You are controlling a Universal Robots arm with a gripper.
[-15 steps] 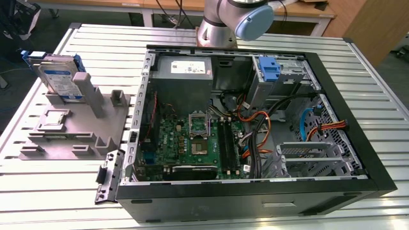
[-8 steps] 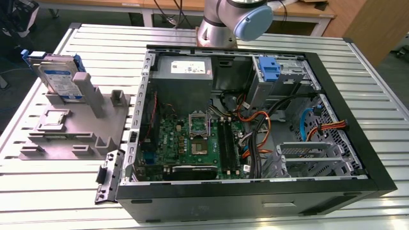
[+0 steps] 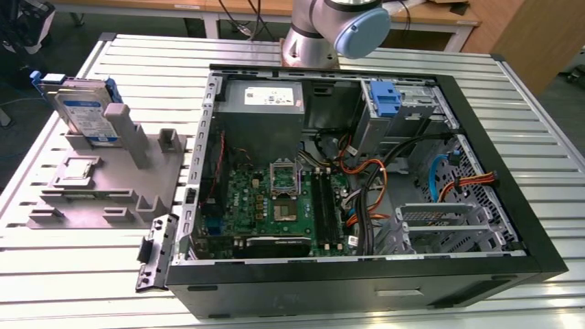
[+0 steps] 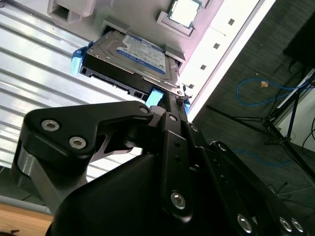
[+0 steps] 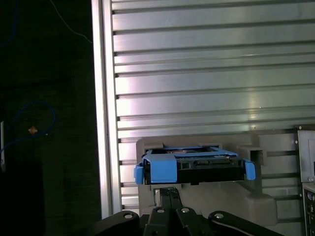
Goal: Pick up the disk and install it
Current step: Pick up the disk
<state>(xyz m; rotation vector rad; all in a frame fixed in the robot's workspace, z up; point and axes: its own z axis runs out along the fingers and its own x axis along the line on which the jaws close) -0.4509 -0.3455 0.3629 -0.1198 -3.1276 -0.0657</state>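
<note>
Ahead of the claw (image 5: 168, 191), and apart from it, the disk (image 5: 197, 164) is stood on edge in a fixture (image 5: 251, 204), which is set on the slatted table (image 5: 206, 73). Beyond the disk, a chip (image 4: 184, 11) is laid on the fixture. The open case (image 3: 366, 277) is placed beside the fixture, off the claw's line.

**Your count, item by item**

You have one robot arm (image 3: 340, 27), one disk (image 3: 87, 110), one other blue carrier (image 3: 388, 100), one open computer case (image 3: 366, 284), one grey power supply (image 3: 265, 97), one green motherboard (image 3: 270, 205), one grey holding fixture (image 3: 119, 188) and one processor chip (image 3: 78, 169).
</note>
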